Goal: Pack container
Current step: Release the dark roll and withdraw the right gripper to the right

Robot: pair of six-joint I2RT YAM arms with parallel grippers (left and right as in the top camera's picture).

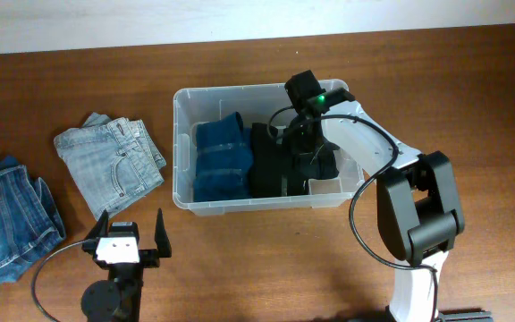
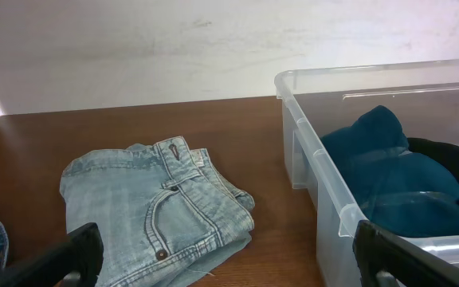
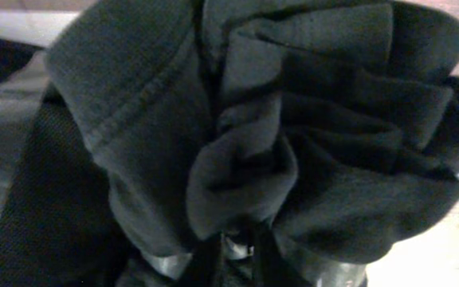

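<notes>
Right gripper: the right gripper [image 1: 304, 148] was inside the tub, jaws closed on a bunched fold of a black fabric garment [image 1: 271, 163]; in the right wrist view the cloth gathered to the fingertips [image 3: 241, 239] and filled the frame.
Black garment: lay in the tub's middle, running to its 3 o'clock end.
Blue garment: a folded teal-blue fabric garment [image 1: 220, 161] lay at 9 o'clock of the black one, touching it, against the tub's 9 o'clock wall.
Container: the large rectangular clear plastic tub [image 1: 179, 100] with rounded corners stood at the centre of the brown wooden table [image 1: 472, 89], upright.
Left gripper: the left gripper [image 1: 132, 222] stood at 7 o'clock of the tub, apart from it, jaws spread wide and holding nothing.
Light denim: a folded pale-blue denim garment [image 1: 110, 161] lay flat at 9 o'clock of the tub, near but not touching.
Dark denim: darker blue jeans [image 1: 7, 215] lay at 8 o'clock of the pale denim, at the table's edge of view.
</notes>
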